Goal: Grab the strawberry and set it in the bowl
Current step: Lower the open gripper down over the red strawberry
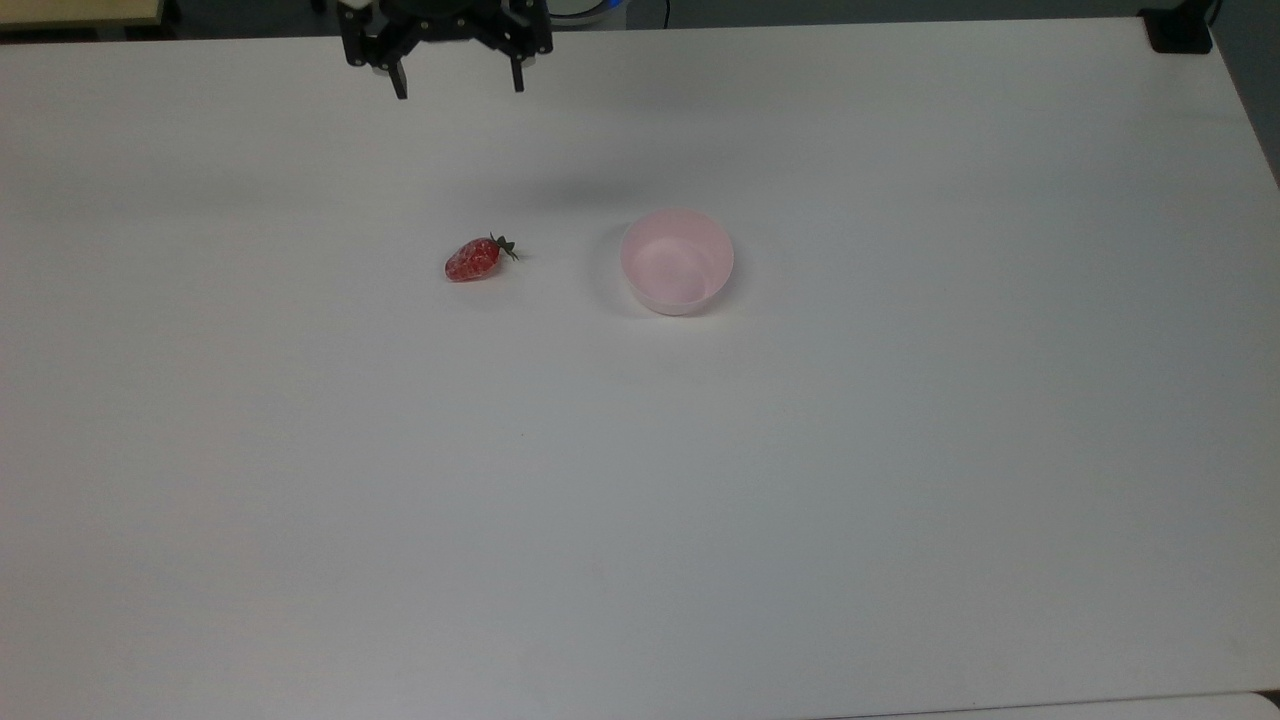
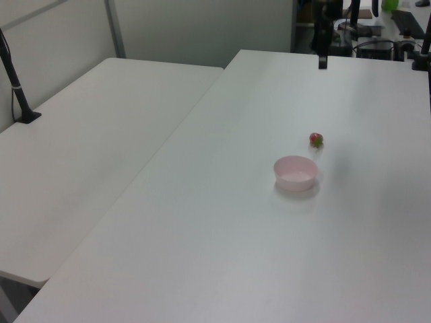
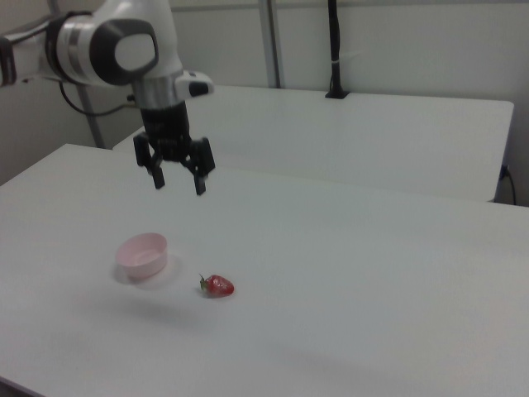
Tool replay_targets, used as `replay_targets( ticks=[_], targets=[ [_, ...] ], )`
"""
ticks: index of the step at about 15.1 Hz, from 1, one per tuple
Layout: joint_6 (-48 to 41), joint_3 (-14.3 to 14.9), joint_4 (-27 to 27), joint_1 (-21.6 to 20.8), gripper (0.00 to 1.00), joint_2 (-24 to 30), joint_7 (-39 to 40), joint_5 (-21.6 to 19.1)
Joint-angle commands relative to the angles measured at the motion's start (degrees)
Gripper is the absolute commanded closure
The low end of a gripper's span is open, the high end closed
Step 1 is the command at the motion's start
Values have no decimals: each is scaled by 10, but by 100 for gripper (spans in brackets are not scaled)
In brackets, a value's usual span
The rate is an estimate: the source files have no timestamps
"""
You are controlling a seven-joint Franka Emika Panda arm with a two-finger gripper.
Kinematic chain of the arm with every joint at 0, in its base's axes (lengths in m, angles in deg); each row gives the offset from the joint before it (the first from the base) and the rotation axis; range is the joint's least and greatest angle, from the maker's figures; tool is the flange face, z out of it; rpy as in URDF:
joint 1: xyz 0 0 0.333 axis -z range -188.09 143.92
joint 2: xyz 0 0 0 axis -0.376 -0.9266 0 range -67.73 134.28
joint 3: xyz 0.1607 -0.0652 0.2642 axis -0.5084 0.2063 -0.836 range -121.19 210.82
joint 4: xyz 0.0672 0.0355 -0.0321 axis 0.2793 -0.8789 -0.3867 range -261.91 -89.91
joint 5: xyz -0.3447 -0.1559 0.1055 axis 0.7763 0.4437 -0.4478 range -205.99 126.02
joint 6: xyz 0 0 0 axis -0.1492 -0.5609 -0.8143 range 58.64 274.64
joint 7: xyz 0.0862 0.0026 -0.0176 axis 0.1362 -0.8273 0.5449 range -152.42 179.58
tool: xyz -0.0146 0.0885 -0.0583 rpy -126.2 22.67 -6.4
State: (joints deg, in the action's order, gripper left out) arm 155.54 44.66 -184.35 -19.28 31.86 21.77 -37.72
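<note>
The small round pale pink plastic bowl (image 1: 677, 260) stands upright on the broad white table (image 1: 640, 480), and its smooth inside holds nothing. In the top view, the small glossy red strawberry with pale speckles and a dark green leafy stem (image 1: 474, 259) lies on its side on the bare table to the bowl's left, near it but not touching, stem end turned toward the bowl. In the right view the order is reversed: the bowl (image 3: 142, 254) is on the right view's left and the strawberry (image 3: 217, 286) just beyond it to the right.

The black two-finger jaws (image 1: 458, 90) hang in the air with their fingers spread wide apart and nothing between them. In the top view they sit by the table's far edge, well apart from the strawberry and slightly to its left. In the right view the jaws (image 3: 178, 182) point downward from the white and grey arm (image 3: 116, 45), well above the table, higher than both strawberry and bowl. In the left view the strawberry (image 2: 316, 140) lies just beyond the bowl (image 2: 295, 173).

Both things lie around the middle of the table, far from every edge, with wide bare surface all round. A second white table (image 2: 81, 155) stands alongside, and a black post (image 3: 335, 50) rises from its far edge.
</note>
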Motion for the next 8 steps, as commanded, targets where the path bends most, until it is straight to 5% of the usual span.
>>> replay_targets(
  ticks=[1,4,8],
  targets=[
    [58,1,-93,1,1,8,-167,16],
    [133,3,-144,11,0,-7,-332,16],
    [160,9,-142,54,0,-49,-450,-30]
  ],
)
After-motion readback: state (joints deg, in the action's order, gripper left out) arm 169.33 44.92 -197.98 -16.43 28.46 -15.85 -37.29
